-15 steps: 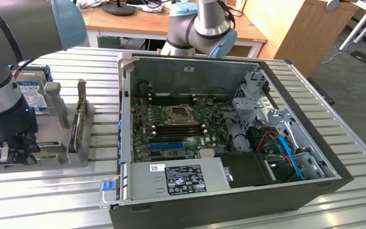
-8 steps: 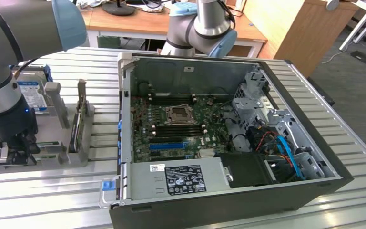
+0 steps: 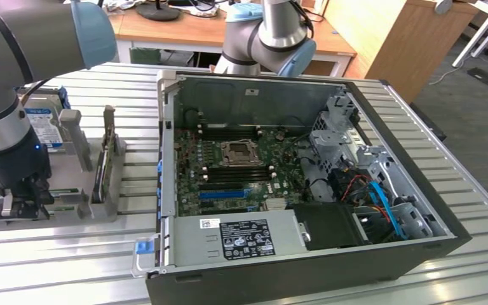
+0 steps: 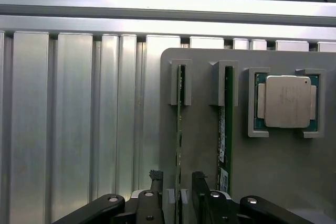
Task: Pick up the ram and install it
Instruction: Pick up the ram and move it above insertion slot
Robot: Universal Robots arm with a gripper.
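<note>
Gripper (image 4: 177,184), fingers released, is straddling 1 ram (image 4: 179,124); 1 more stick (image 4: 226,114) and 1 processor (image 4: 286,101) are sitting alongside, at the case's (image 3: 312,283) 9 o'clock.

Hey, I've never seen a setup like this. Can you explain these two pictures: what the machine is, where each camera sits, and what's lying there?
The machine is a robot arm with a two-fingered gripper. One picture comes from a camera standing off the arm; the other from a camera on its wrist, looking down past the fingers. On the ribbed metal table sit an open computer case and a grey holder. The holder carries a square processor chip and two memory sticks on edge: the ram and a second stick. The gripper is open, its fingers either side of the ram, not gripping it.
</note>
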